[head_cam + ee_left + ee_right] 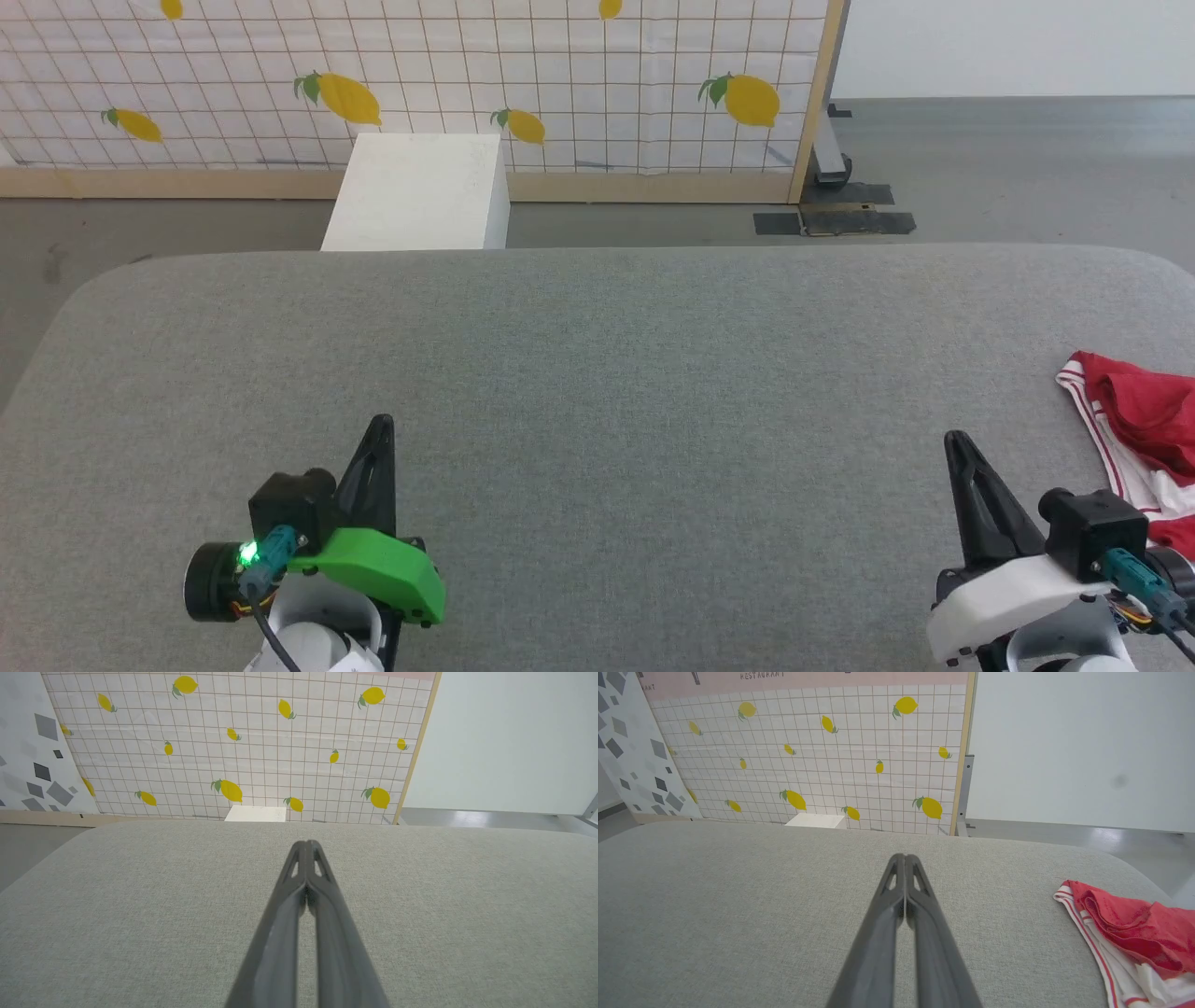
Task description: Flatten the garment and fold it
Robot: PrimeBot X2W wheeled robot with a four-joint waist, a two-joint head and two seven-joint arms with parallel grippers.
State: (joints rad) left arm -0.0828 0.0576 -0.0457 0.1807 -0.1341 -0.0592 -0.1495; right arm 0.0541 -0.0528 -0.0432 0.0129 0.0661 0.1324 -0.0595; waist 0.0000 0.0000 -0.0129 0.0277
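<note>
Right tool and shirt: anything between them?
Nothing. The stretch from the right tool to the crumpled shirt is bare grey padding, per head and right wrist views.

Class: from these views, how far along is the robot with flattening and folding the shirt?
Done: nothing; the garment lies crumpled at the right edge of the grey surface. In hand: nothing; the left gripper and right gripper are shut, empty, apart from it. Left: grasp, spread flat, fold.

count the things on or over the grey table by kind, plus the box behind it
garment: 1, crumpled, red and white
grippers: 2, left gripper and right gripper, both shut, holding nothing
white box: 1
total: 4
</note>
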